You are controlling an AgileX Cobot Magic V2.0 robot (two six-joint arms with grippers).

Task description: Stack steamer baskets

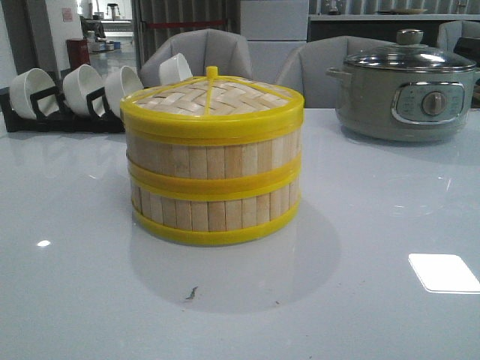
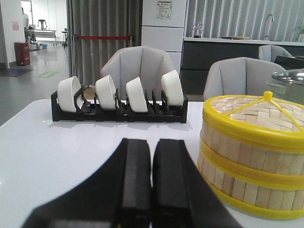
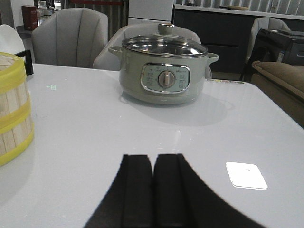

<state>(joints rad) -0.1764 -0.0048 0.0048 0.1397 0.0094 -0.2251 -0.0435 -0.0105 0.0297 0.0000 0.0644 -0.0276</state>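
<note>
Front view: neither hand appears in frame. The electric pot [image 1: 409, 90] is cut by the right edge, its right handle out of sight; control markings too small to read. The bowl rack [image 1: 64, 112] is cut at the left edge and partly hidden behind the steamer baskets [image 1: 214, 169]. Left wrist view: the stack runs off the right edge. Right wrist view: only a sliver of the stack shows at the left edge; its lid is partly out of frame. Basket interiors are concealed throughout.
</note>
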